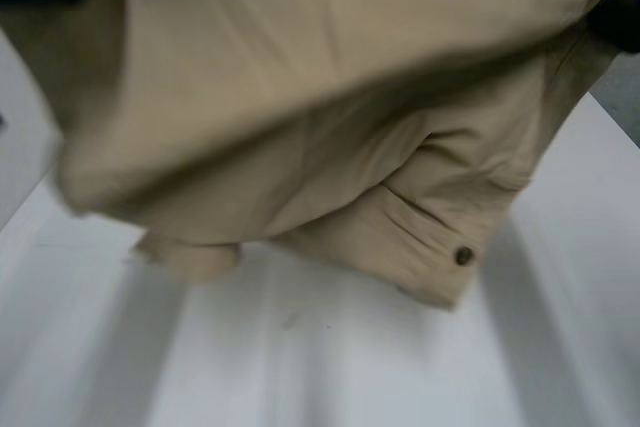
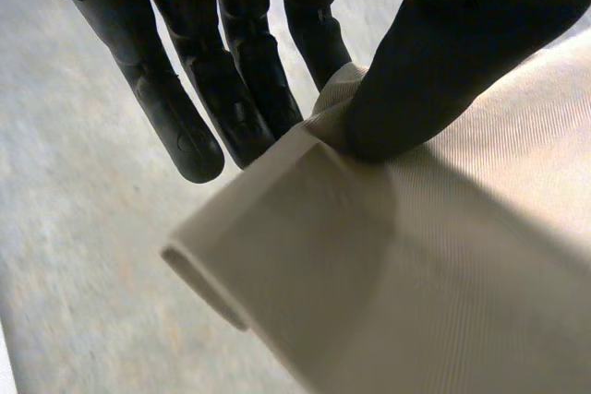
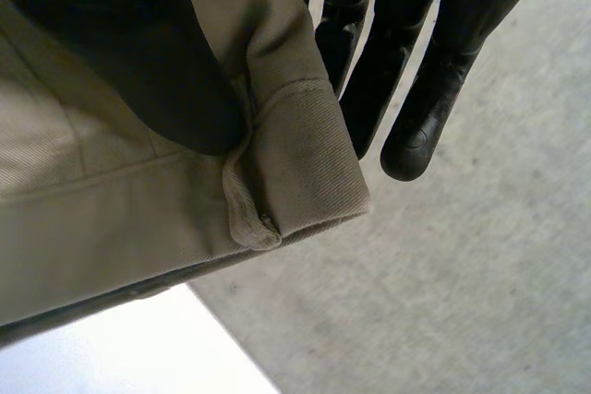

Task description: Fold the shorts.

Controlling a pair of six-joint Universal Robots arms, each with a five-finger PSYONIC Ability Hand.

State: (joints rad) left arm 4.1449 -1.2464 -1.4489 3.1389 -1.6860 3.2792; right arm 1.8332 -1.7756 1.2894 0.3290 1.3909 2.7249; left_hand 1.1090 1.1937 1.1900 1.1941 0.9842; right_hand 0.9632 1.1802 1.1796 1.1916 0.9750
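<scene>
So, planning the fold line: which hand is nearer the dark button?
Right. The right hand pinches the shorts on the side where the button hangs; the left hand pinches the opposite end, farther off.

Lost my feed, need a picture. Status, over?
Left hand pinching shorts corner. Right hand pinching hem corner. Shorts held up over table, button end hanging low.

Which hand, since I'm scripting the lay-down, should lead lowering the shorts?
Right, likely: the right hand pinches the shorts at a hem corner; the left hand holds just an edge tip.
</scene>
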